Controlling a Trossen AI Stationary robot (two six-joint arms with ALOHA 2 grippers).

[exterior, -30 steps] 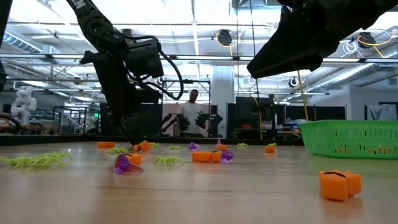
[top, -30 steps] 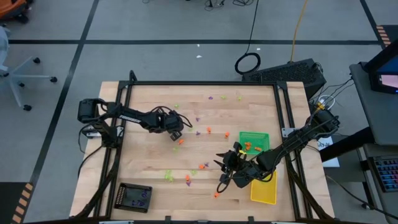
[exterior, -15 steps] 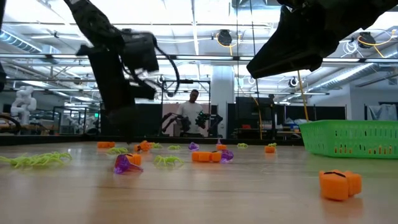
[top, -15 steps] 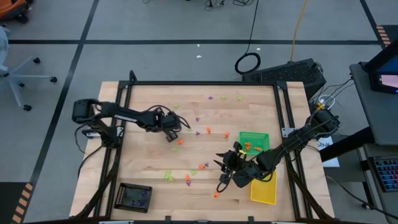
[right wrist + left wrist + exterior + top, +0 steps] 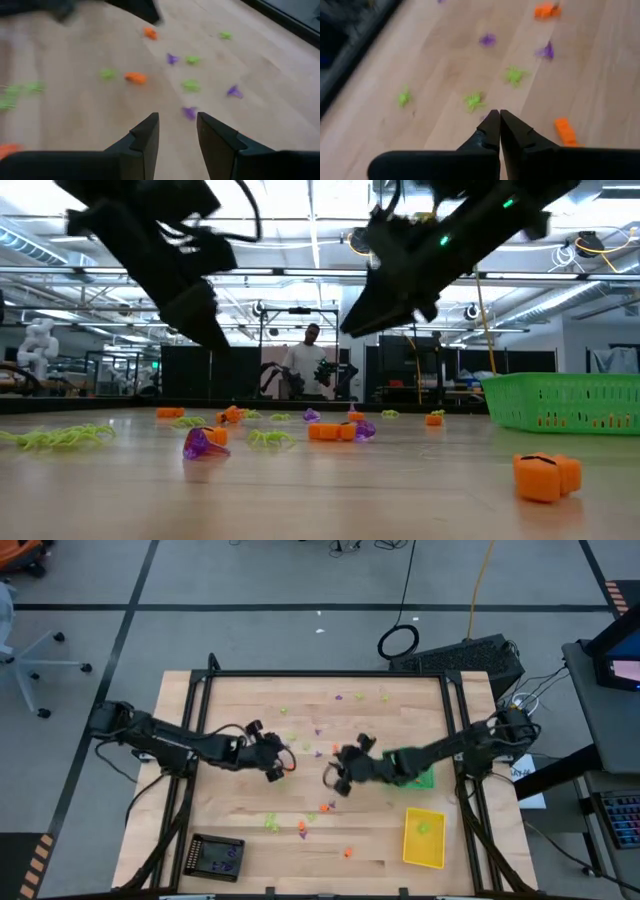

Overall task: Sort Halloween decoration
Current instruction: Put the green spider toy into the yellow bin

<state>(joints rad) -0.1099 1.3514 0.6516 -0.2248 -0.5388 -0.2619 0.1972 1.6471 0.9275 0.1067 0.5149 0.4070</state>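
Observation:
Small orange, purple and lime-green Halloween decorations lie scattered on the wooden table, among them an orange piece (image 5: 565, 131), green spiders (image 5: 474, 101) and a purple piece (image 5: 189, 113). My left gripper (image 5: 278, 768) hangs shut above the table's left middle. In the left wrist view its fingertips (image 5: 499, 116) meet with nothing showing between them. My right gripper (image 5: 331, 780) hovers open over the table's centre, its fingers (image 5: 177, 125) empty. Several orange pieces lie in the green tray (image 5: 420, 778), which the right arm partly covers.
A yellow tray (image 5: 423, 837) holding a green piece sits at the near right. A black tray (image 5: 217, 857) sits at the near left. More trinkets lie near the far edge (image 5: 340, 697) and the near middle (image 5: 301, 828). A person stands in the room beyond (image 5: 310, 365).
My left gripper has risen off the table and drawn back a little toward the left edge, tipping less steeply. My right gripper has swung from beside the yellow tray toward the table's centre, and its arm now lies across the green tray.

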